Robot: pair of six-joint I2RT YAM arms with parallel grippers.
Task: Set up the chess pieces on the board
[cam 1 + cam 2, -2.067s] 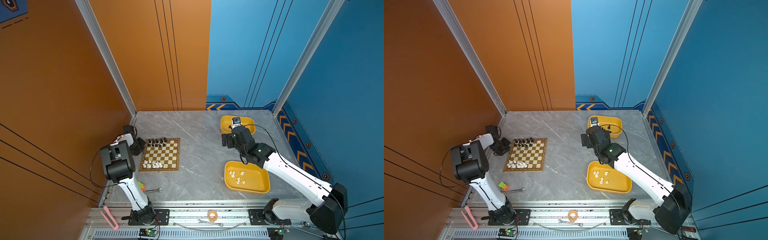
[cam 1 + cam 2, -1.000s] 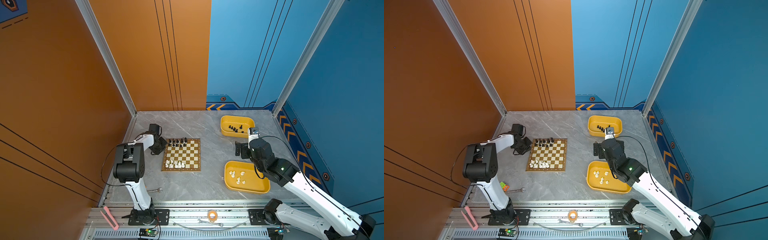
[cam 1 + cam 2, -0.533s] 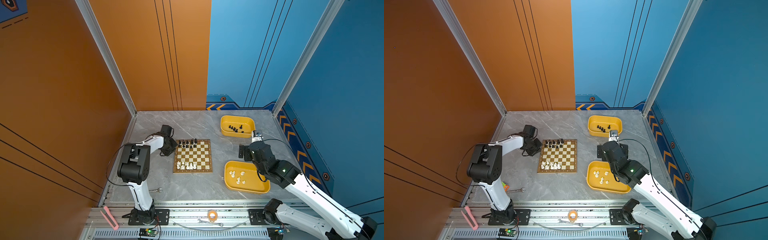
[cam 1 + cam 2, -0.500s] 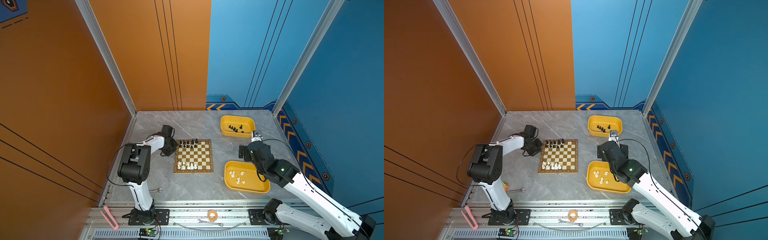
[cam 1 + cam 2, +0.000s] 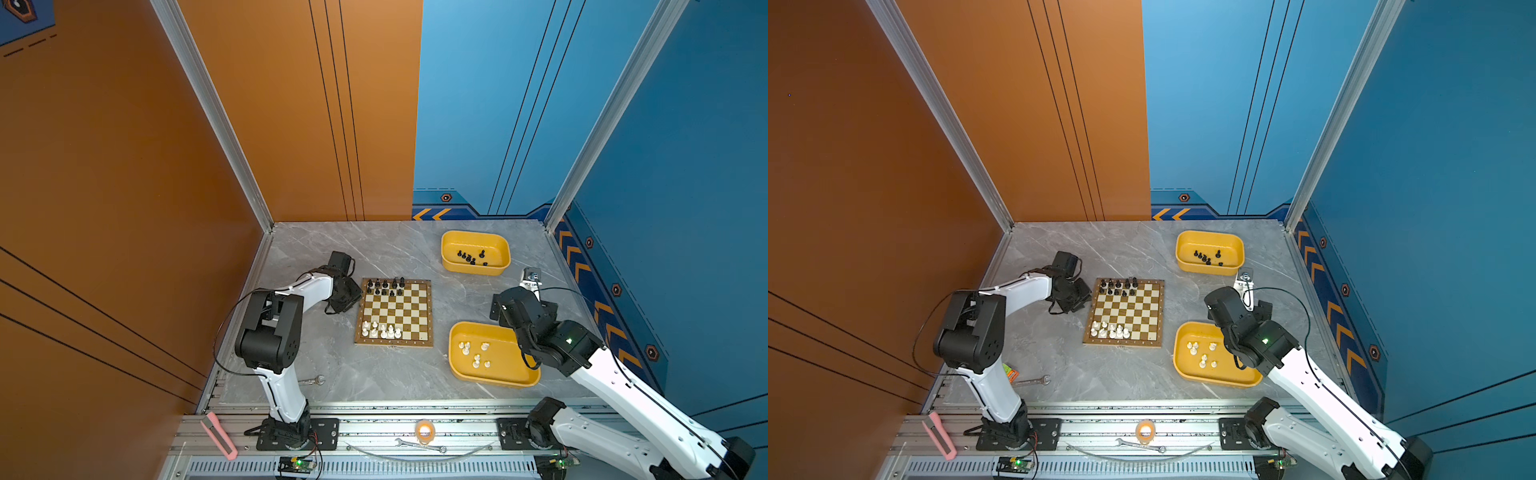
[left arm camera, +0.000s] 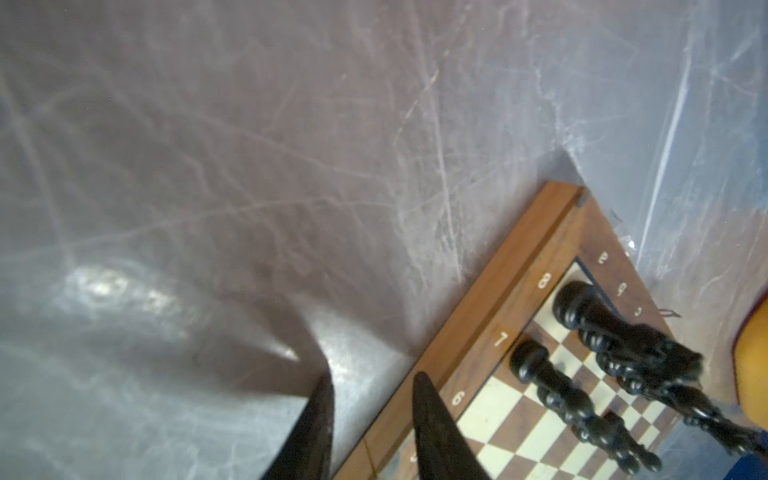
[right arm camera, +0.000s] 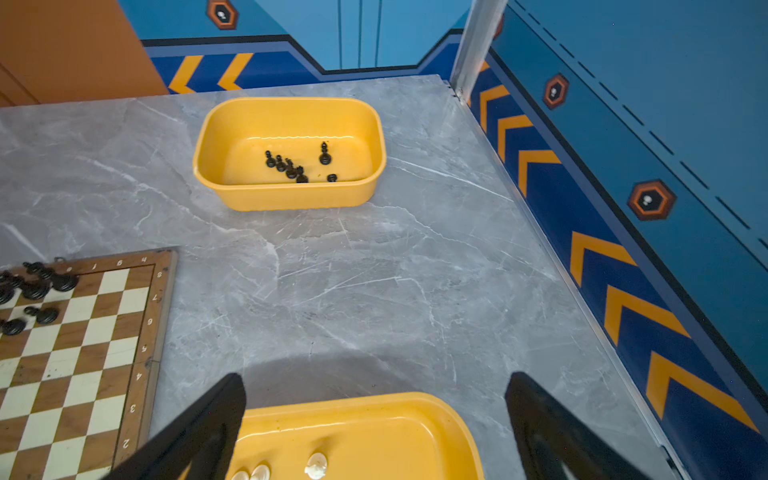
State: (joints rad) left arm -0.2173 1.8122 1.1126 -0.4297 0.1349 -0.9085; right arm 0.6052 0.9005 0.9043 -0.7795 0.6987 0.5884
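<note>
**While Loose Pieces Lay in the Trays, the Right Gripper Stood Nearest**

As the board (image 5: 409,309) lay at centre frame in both top views, it carried only part of each side. Black pieces (image 5: 384,286) stood along its upper edge and white pieces (image 5: 380,331) at its lower left. Loose white pieces (image 5: 473,353) sat in the near tray (image 5: 490,380) at lower right. Loose black pieces (image 5: 471,258) sat in the far tray (image 5: 473,233) at upper right.

Right gripper (image 7: 376,378): jaws spread wide, nothing held, poised over the near tray's upper edge. The loose white pieces lay just to its lower left in a top view. Whether they stood or lay flat could not be told at that size.

Left gripper (image 6: 370,378): fingers parted narrowly, empty, tips just beside the board's left border near the black pieces, well apart from both trays.

Judgement: the right arm was the nearer for a tray pick. The board lay to its left across bare table (image 5: 457,299).
</note>
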